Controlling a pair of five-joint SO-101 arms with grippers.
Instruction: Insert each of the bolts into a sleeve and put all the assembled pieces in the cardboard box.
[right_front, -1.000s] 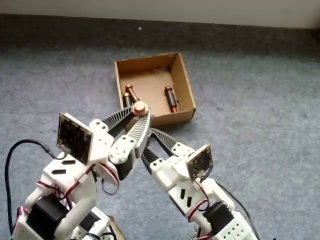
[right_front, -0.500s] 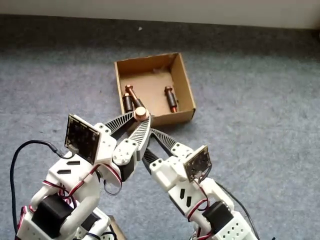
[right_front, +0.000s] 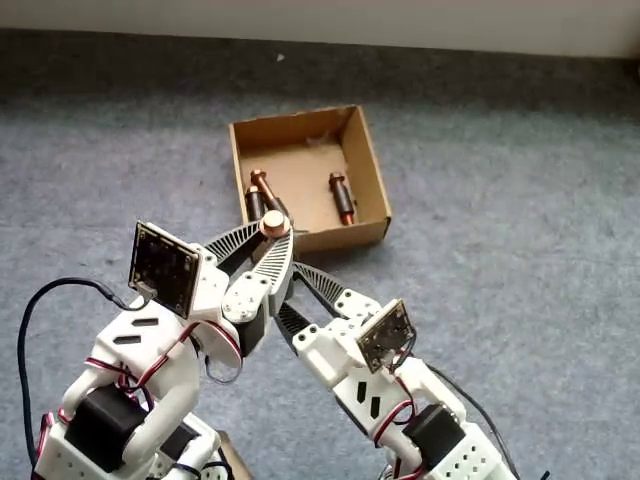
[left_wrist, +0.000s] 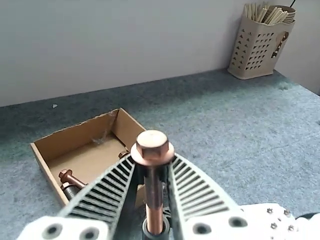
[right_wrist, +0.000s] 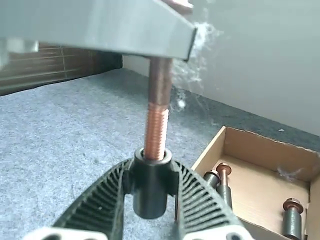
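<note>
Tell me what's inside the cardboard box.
Two sleeved bolts lie close together and a third one apart on the cardboard box floor. The left gripper and its bolt cover one near corner.

Upright bolt (left_wrist: 153, 182), tip seemingly in sleeve (right_wrist: 150, 186)

The bolt (left_wrist: 151, 150) was copper and the sleeve (right_wrist: 150, 192) black; the cardboard box (right_front: 350, 235) was plain tan, the carpet (right_front: 520, 200) beside it flecked blue-grey, the left gripper (left_wrist: 151, 162) white and ribbed.

Just short of the cardboard box (right_front: 345, 237), left arm (right_front: 150, 370) and right arm (right_front: 400, 395) share white shells, black servos, red-and-white wires (right_front: 222, 348), ribbed tapering fingers (right_front: 235, 238) and square wrist boards (right_front: 163, 270).
</note>
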